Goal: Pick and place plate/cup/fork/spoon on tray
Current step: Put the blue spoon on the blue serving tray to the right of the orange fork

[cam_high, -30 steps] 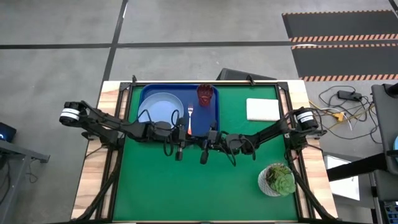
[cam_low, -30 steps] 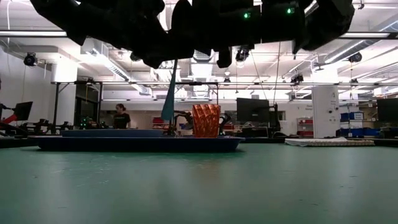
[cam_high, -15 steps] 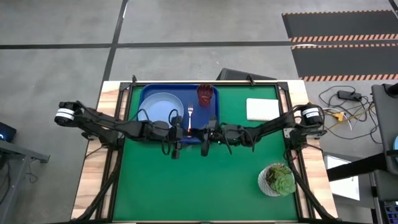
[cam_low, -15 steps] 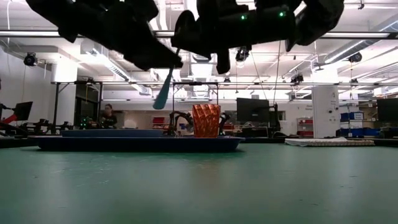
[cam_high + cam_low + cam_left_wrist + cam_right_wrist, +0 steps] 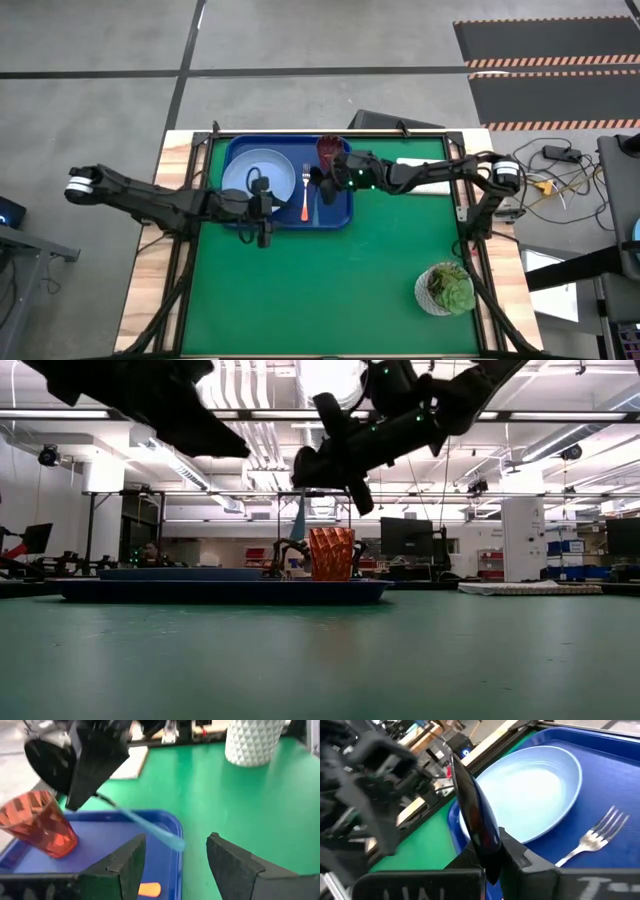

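The dark-blue tray (image 5: pixel 340 205) lies at the table's far left. On it rest the pale-blue plate (image 5: pixel 258 172), the orange-handled fork (image 5: pixel 305 198) and the red cup (image 5: pixel 330 152), which stands upright. My right gripper (image 5: pixel 318 180) hangs over the tray beside the fork, shut on the spoon (image 5: pixel 150 827). The spoon's light-blue handle (image 5: pixel 298 520) points down, clear of the tray. My left gripper (image 5: pixel 262 235) is open at the tray's near rim with nothing between its fingers (image 5: pixel 131 865). My right gripper pinches the spoon by its metal end (image 5: pixel 106 801) between its two shut fingers; the dark shiny bowl (image 5: pixel 475 820) sticks out past them. The blue handle slants down below the gripper, lifted clear above the tray.
A white pad (image 5: pixel 425 172) lies at the far right, partly under the right arm. A white pot with a green succulent (image 5: pixel 445 288) stands at the near right. The green mat (image 5: pixel 330 290) spreads between them.
My left gripper has opened, let go of the spoon and drawn back toward the table's left edge. My right gripper, still shut on the spoon, has carried it toward the far edge, from the tray's near rim to over the tray beside the fork.
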